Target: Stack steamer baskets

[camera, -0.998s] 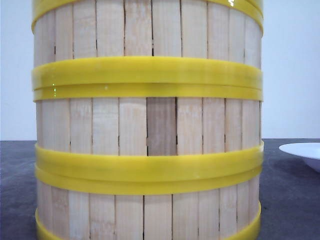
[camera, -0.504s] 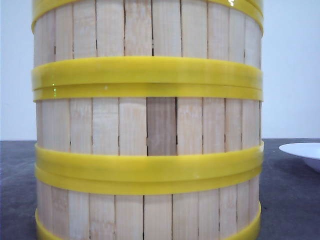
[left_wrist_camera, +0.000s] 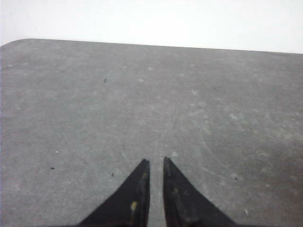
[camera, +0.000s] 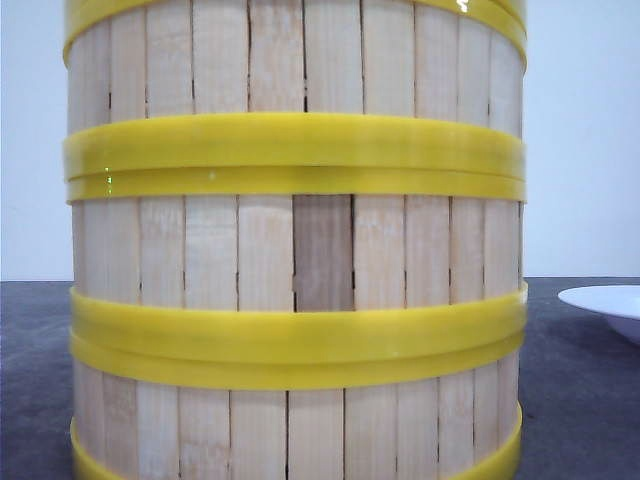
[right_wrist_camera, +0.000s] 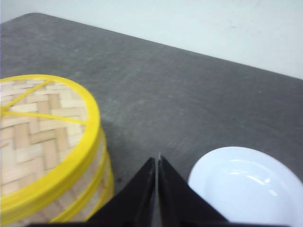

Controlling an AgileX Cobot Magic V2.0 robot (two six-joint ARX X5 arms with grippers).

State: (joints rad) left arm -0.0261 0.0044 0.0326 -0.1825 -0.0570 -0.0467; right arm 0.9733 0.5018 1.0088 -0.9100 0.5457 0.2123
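we see the baskets point(camera: 295, 250) stacked in one column right in front of the front camera, filling most of that view. three slatted walls show there, one above another, with yellow rims meeting between them, so we judge the stacking itself done. the rims line up closely down both sides, with no clear lean.

from the right wrist view the stack point(right_wrist_camera: 47, 156) stands on the grey table point(right_wrist_camera: 180, 94), and a woven, yellow-rimmed lid point(right_wrist_camera: 40, 127) sits on top of it. a white plate point(right_wrist_camera: 248, 189) lies near the stack but apart from it.

the right gripper point(right_wrist_camera: 157, 165) hangs above the table between stack and plate, its fingers nearly touching, holding nothing. the left gripper point(left_wrist_camera: 156, 165) is over bare table, fingers with only a narrow slit between them, also holding nothing. neither touches the stack. as we read it, little is left beyond the arms drawing clear.

much is hidden. the front view cuts off the top of the upper basket and the foot of the lowest one, so there we cannot see the lid or how the stack meets the table. the right wrist view shows only part of the stack's side, blurred, so we cannot count the tiers there. the left wrist view shows no basket at all. the plate is cut off in both views where it appears.
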